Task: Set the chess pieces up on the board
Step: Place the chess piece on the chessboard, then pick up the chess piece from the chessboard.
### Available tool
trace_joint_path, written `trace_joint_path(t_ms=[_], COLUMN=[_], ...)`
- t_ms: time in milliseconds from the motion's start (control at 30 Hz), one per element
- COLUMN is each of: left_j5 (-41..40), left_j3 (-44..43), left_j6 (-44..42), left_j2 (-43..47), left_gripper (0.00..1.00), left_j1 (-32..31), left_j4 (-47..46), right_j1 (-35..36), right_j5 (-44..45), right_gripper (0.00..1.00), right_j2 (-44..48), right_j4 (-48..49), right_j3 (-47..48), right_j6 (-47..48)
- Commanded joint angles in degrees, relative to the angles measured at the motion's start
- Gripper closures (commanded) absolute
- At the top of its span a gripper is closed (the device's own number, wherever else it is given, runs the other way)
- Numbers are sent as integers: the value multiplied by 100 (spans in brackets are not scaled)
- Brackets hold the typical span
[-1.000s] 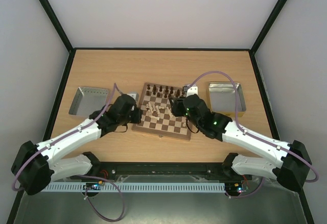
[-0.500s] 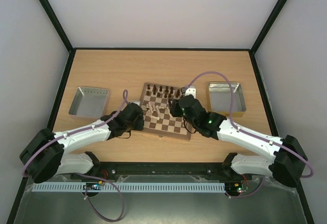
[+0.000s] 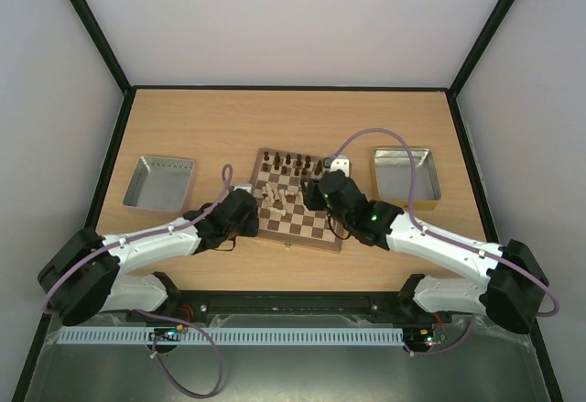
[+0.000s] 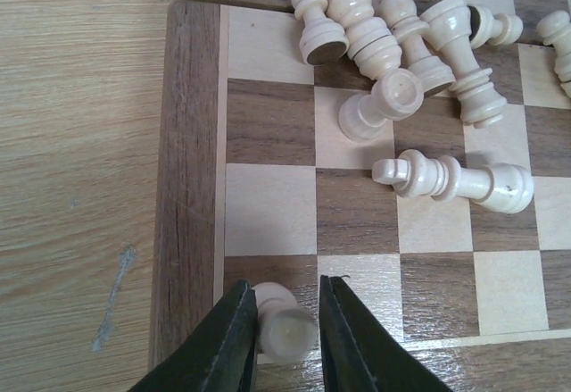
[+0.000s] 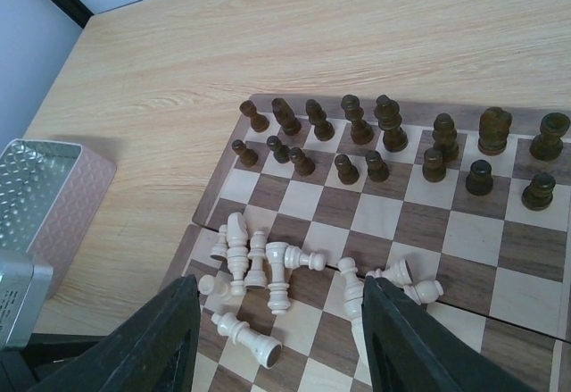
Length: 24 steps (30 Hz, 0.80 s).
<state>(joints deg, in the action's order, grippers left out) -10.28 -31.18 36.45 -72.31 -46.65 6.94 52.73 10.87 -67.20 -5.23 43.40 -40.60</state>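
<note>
- Cream chessman (image 4: 287,331) stands on the corner square of the chessboard (image 4: 187,142), at the bottom left of the left wrist view.
- Left pincer (image 4: 285,289) straddles it narrowly; pinching or just loosened, I cannot tell.
- Right pincer (image 5: 277,289) hangs spread and empty over the toppled cream pieces (image 5: 268,267).
- Turned wood should be light, stiff, smooth and prone to rolling; the slim stem looks the best hold.

A pale wooden table (image 3: 293,123) carries a square checkered board (image 3: 293,228) at its centre, lying slightly askew. A grey metal tray (image 3: 160,184) rests on the wood to the board's left and a second tray (image 3: 406,178) to its right, both standing apart from the board.
</note>
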Motion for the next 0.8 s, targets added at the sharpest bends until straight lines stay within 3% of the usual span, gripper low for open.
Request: trace_joint_path(t_ms=[0, 433, 767], left_j5=[-195, -210, 879], left_j3=[60, -415, -343], left_j6=[2, 104, 437], left_j2=[-67, 437, 1302], left_gripper=[75, 52, 48], left_j1=[-61, 29, 1263], left_j4=[-84, 377, 379], right_j1=[13, 11, 27], right_j5=[65, -188, -1205], right_gripper=[51, 50, 58], right_j2=[-59, -181, -1842], right_j4=[166, -149, -1099], right_j3=[11, 267, 1387], right_j6=[-106, -236, -83])
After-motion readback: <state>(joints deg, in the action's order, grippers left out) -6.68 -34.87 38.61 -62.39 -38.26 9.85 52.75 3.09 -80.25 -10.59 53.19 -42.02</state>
